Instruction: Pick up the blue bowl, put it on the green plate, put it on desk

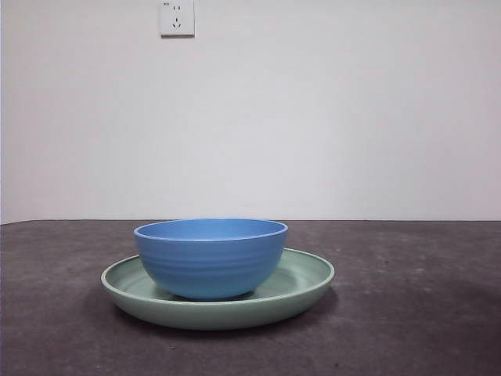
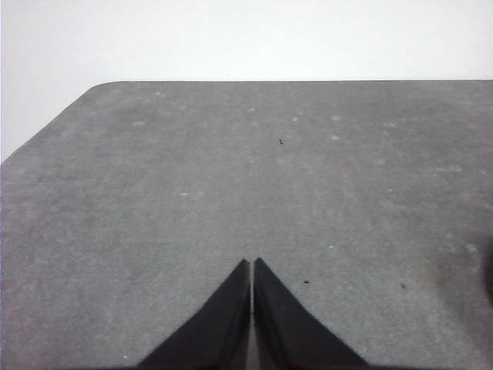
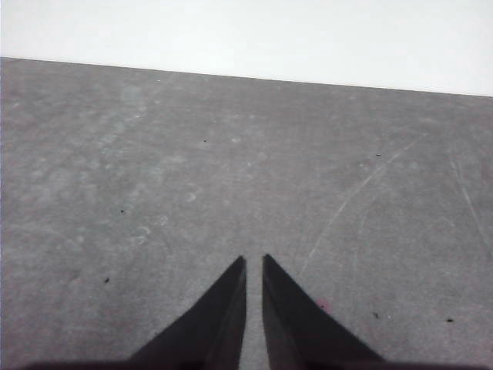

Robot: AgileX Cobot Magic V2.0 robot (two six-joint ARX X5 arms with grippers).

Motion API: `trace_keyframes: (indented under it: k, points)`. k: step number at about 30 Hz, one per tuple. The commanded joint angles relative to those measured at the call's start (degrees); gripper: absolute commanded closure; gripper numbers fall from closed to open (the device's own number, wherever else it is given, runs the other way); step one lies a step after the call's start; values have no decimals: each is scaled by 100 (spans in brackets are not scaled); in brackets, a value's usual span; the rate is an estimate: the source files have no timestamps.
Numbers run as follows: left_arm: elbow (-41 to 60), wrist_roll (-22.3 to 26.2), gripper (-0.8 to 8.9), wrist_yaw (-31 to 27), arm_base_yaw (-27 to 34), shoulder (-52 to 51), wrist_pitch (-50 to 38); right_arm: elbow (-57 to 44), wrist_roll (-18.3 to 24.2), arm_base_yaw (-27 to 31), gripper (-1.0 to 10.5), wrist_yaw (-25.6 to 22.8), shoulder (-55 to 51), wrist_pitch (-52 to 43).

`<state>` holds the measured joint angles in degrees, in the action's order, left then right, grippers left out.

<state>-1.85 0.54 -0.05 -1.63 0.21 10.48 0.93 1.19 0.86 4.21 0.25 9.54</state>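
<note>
At lower centre of the front view, blue bowl sitting upright inside green plate on worktop. Next: nothing more to do, stay still. Left hand clenched, right hand barely parted, both empty.

left end effector closed, right end effector nearly closed

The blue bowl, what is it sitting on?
The blue bowl sits on the green plate, which rests on the desk. The plate's middle is hidden under the bowl.
</note>
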Motion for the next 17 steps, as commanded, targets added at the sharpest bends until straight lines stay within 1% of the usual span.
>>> trace_keyframes:
  k: [1, 17]
  points:
    - [118, 9, 806, 35, 11, -2, 26, -33, -83, 2, 916, -15, -4, 39]
    - [118, 9, 806, 37, 11, -2, 26, -28, -79, 2, 916, -17, -4, -59]
